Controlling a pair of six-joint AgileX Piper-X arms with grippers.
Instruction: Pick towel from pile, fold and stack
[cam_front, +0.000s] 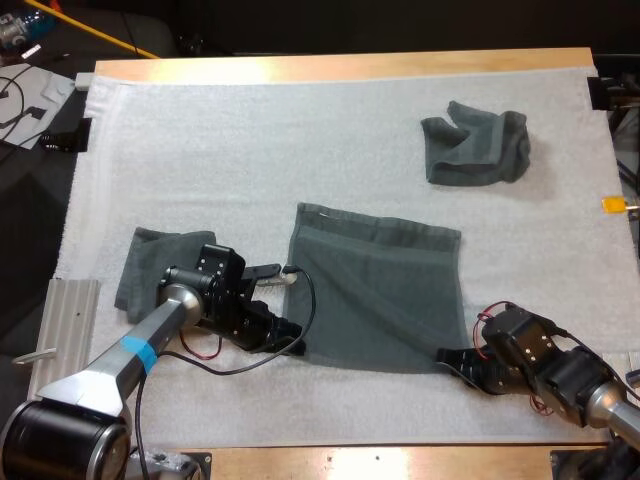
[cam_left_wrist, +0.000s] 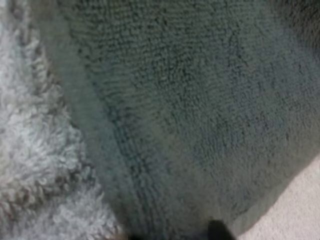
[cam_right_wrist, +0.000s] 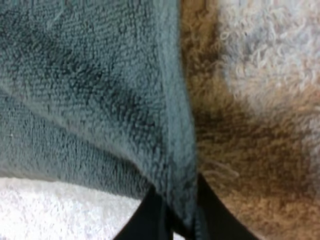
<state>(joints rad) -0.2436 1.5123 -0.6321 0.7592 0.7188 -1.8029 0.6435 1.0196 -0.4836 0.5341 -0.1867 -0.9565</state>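
Pinching towel (cam_front: 378, 290) corners: left hand (cam_front: 290, 345), right hand (cam_front: 450, 357).

You have, on the white terry mat (cam_front: 300, 150): one flat-spread dark grey-green towel (cam_front: 385, 300) at centre, left gripper (cam_front: 290, 345) and right gripper (cam_front: 450, 358) at its near corners; one crumpled grey-green towel (cam_front: 475, 148) far right; one folded grey-green towel (cam_front: 140, 265) left.

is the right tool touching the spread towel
Touching. The right wrist view shows the right tool pinching the spread towel at its edge from both sides.
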